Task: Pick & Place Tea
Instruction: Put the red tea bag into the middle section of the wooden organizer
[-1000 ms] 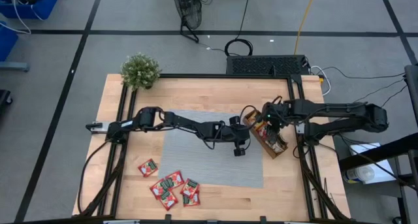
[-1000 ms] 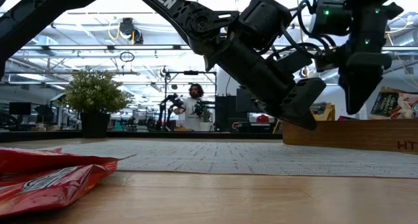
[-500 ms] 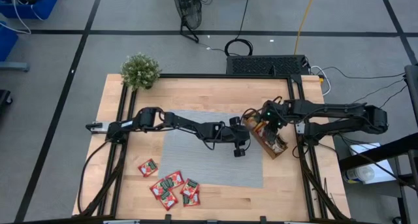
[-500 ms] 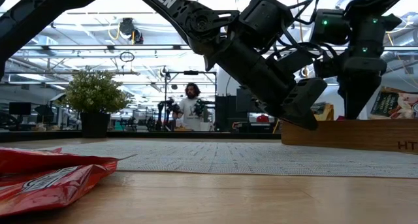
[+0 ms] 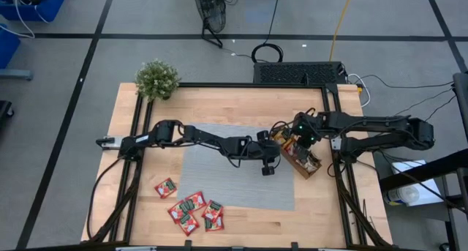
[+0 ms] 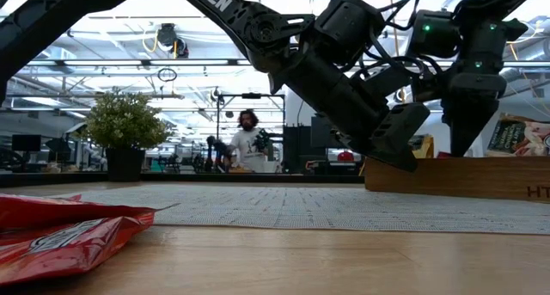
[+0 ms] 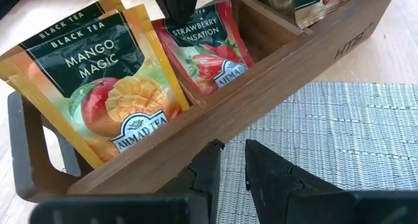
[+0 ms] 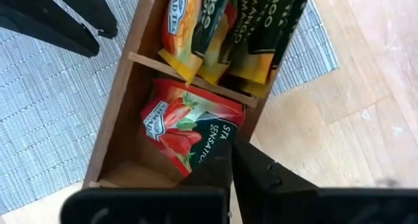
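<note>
A brown wooden tray (image 5: 307,166) stands at the grey mat's (image 5: 219,170) right edge. Orange mango tea sachets (image 7: 98,87) and a red strawberry tea sachet (image 7: 209,54) stand on edge in its compartments. My right gripper (image 5: 298,139) reaches down into the tray and is shut on the red sachet (image 8: 183,129). My left gripper (image 5: 268,166) hovers over the mat just outside the tray's long wall (image 7: 261,93). Its fingers (image 7: 210,168) are a narrow gap apart with nothing between them. Several more red sachets (image 5: 191,205) lie flat on the table near its front left. My right gripper pinches the red strawberry sachet's upper edge near a corner (image 8: 217,151) between its two fingertips. The fingers come from above, pointing down into the compartment. The sachet stands tilted inside the tray, its lower part resting in the compartment.
A potted plant (image 5: 156,79) stands at the table's far left corner. Black rails (image 5: 135,134) run along both table sides. Bare wood lies in front of the mat. In the room beyond, a person (image 6: 247,140) stands far off.
My right gripper has gone down into the tray and shut on the red strawberry sachet. My left arm has kept still.
</note>
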You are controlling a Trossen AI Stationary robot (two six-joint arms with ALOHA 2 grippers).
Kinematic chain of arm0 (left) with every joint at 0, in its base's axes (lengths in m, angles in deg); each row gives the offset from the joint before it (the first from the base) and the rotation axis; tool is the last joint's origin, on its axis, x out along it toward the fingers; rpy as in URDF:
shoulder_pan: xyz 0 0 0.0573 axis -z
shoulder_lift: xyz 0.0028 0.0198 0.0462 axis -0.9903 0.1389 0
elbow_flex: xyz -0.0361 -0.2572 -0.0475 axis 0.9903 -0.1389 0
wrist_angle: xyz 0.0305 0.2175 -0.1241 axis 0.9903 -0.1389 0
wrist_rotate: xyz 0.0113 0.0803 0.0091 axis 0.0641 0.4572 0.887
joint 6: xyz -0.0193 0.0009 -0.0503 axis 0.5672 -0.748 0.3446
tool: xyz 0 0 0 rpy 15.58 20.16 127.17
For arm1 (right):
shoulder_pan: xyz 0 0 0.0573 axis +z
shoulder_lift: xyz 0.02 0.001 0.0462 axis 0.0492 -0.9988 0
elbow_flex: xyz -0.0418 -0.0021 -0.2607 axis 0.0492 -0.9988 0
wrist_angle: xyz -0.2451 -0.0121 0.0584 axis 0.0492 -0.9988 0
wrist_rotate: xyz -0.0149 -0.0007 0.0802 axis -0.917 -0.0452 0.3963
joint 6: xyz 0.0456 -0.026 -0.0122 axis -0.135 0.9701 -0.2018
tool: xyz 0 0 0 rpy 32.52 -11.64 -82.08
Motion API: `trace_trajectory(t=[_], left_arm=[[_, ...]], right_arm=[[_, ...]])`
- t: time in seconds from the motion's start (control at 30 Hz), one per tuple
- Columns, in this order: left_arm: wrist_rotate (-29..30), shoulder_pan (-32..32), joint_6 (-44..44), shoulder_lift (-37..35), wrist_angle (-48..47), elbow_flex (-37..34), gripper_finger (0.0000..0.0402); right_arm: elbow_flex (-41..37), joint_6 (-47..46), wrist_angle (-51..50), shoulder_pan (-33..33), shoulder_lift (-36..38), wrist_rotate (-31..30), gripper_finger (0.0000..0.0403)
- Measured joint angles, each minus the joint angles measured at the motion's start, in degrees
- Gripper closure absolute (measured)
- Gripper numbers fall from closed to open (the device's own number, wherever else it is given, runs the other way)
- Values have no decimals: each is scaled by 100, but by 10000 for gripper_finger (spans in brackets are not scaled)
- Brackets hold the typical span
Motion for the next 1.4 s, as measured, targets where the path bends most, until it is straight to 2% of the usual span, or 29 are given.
trace_trajectory(t=[0.33, 0.43, 0.6, 0.77, 1.03, 1.2, 1.4], left_arm=[[0, 0, 1, 2, 2, 0, 323], [0, 0, 1, 2, 4, 0, 323], [0, 2, -1, 2, 4, 0, 323], [0, 2, 0, 9, 7, 0, 323], [0, 4, 40, 11, 90, -8, 323], [38, -22, 286, 22, 92, -11, 323], [111, -110, 809, 20, 105, -11, 323]], right_arm=[[39, -69, -27, 7, 399, -65, 403], [188, -150, -204, 11, 581, -329, 403], [850, -390, -1209, 334, 548, -1148, 403], [1613, -814, -1982, 1089, 16, -1813, 403], [2542, -1714, -3181, 2101, -1594, -2280, 403], [3068, -2217, -3445, 2340, -2168, -2577, 403], [3298, -3238, -3432, 2401, -2370, -2750, 403]])
